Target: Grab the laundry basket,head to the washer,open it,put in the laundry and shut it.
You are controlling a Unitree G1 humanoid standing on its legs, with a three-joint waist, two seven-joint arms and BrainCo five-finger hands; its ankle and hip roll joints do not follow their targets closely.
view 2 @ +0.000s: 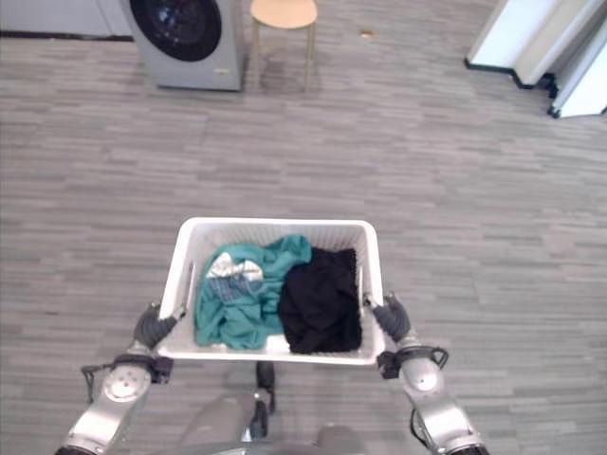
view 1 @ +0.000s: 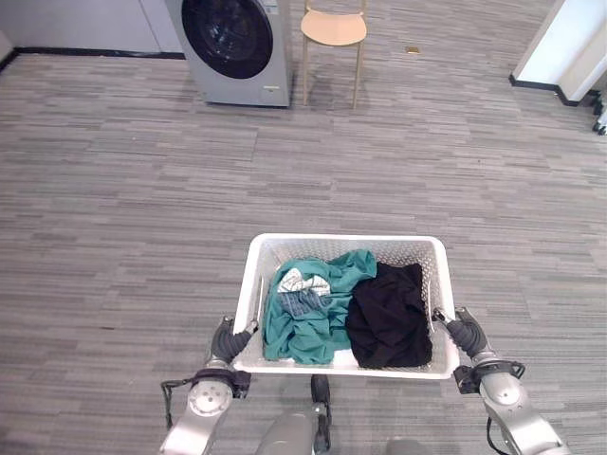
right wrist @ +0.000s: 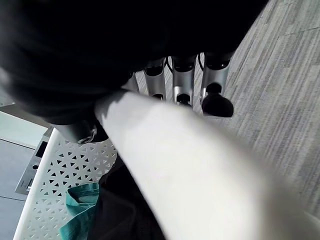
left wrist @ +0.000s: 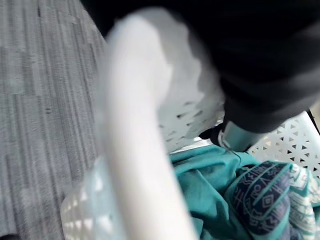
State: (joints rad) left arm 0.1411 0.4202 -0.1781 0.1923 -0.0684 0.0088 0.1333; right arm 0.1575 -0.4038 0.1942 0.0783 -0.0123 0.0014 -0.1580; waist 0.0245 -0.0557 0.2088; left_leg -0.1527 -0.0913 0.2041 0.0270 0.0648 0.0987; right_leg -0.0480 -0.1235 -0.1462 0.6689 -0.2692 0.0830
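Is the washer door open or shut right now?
Shut: the washer door's dark round glass sits flush in its front, across the floor from the basket.

Even bright light; soft shadows under basket [view 1: 285, 248]; wrist views blurred close-up.

White perforated laundry basket [view 1: 256, 275] upright, off floor, near camera; teal garment [view 1: 308, 313] heaped left inside, black garment [view 1: 389, 318] right. Grey washer [view 1: 237, 47], round dark door shut, far ahead left.

Laundry basket [view 1: 343, 248] off the floor [view 1: 114, 190], clothes [view 1: 341, 313] inside; left hand [view 1: 230, 340] and right hand [view 1: 466, 334] at its sides. Washer [view 1: 232, 47] far ahead, chair [view 1: 333, 33] right of it.
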